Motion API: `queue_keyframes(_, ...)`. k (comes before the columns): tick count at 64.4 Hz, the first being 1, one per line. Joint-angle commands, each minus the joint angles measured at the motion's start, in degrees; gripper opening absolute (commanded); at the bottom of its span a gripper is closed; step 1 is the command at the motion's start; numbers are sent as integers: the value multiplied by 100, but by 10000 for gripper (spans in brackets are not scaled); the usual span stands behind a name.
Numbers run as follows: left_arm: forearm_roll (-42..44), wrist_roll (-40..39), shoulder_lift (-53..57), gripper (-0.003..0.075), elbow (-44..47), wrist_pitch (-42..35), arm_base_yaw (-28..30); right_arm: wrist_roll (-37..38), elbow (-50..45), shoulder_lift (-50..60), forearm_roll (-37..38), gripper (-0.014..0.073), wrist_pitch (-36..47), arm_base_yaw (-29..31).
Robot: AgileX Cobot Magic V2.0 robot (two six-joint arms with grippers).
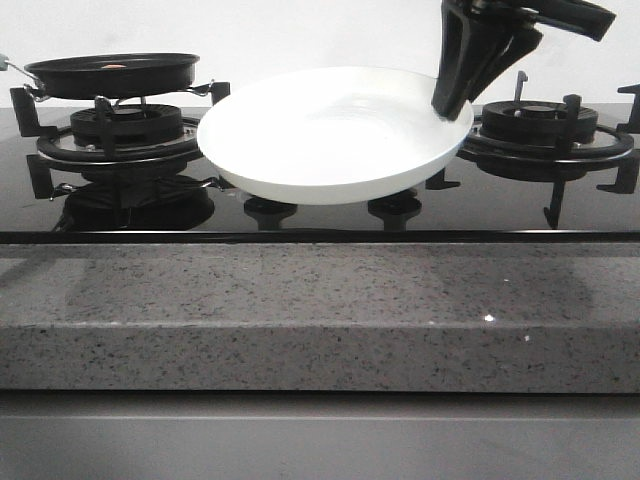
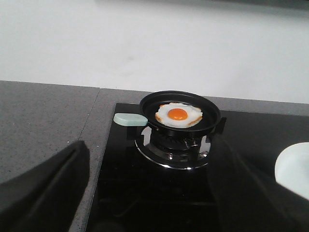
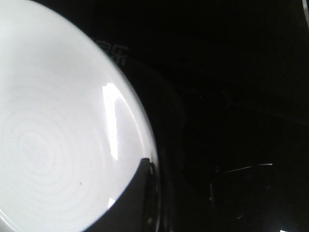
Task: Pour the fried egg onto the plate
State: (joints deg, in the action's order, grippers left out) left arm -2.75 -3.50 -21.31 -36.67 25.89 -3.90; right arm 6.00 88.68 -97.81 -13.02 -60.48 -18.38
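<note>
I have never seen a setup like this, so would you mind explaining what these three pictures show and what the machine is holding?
This is a two-armed robot at a stovetop. The front picture looks forward over the counter; the other two come from cameras on each wrist. The right tool grips the rim of the white plate, holding it above the stovetop between the burners; its wrist picture shows that plate close up. The left tool holds nothing, its dark fingers spread apart. Its camera looks at a small black frying pan on the left burner, with the fried egg still inside.
</note>
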Motion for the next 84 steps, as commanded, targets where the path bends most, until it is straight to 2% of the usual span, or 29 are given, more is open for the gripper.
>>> queue_keyframes(1,-42,-6,-96,513,-146,-481,-44,-72,137,309,-52,-68,250,-11)
queue_keyframes(56,-215,-6,-237,521,-146,-523,-44,-72,137,309,-47,-68,192,-11)
queue_keyframes(69,10,-6,-1033,626,-506,56,-44,-72,137,309,-47,-68,192,-11)
queue_keyframes(76,425,-6,-1615,628,-880,520,-44,-72,137,309,-47,-68,192,-11)
queue_keyframes(84,491,-6,-2418,628,-1318,1072,88,-72,137,309,-47,-68,192,-11)
